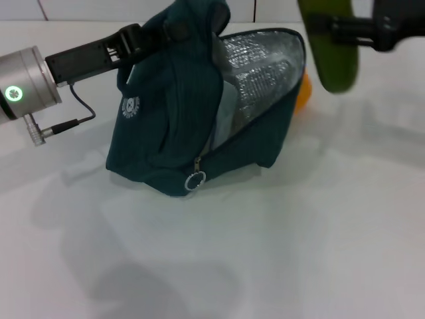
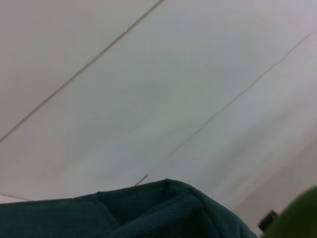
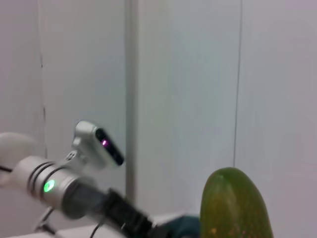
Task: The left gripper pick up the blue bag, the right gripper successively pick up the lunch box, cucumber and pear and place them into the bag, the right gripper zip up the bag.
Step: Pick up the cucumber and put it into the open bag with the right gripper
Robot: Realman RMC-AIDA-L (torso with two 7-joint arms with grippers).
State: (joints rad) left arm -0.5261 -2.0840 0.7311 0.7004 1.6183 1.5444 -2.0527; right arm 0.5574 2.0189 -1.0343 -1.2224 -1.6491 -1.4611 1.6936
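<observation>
Head view: left gripper (image 1: 136, 36) is pinched on the top of the blue bag (image 1: 172, 126), holding it up so its lower edge rests on the white table (image 1: 265, 252). Bag mouth gapes toward the robot's right; silver lining (image 1: 262, 73) exposed, zipper pull ring (image 1: 195, 181) hanging at the low end of the opening.

Right gripper (image 1: 348, 30) is high at the far right, fingers pressed on the cucumber (image 1: 330, 46), which hangs roughly upright above and just beside the open mouth, not yet inside. Right wrist view shows the cucumber tip (image 3: 235, 206) close to the lens, left arm beyond it.

An orange-yellow object (image 1: 303, 93), probably the pear, lies on the table behind the bag's right edge, mostly hidden. A pale shape inside the opening may be the lunch box; cannot confirm.

Judgement: step in hand is the cucumber placement, second of three items. Next move calls for bringing the cucumber over the gap and lowering it past the lining flap before release, with the left hold steady so the mouth does not collapse. Pear and zipping remain.
</observation>
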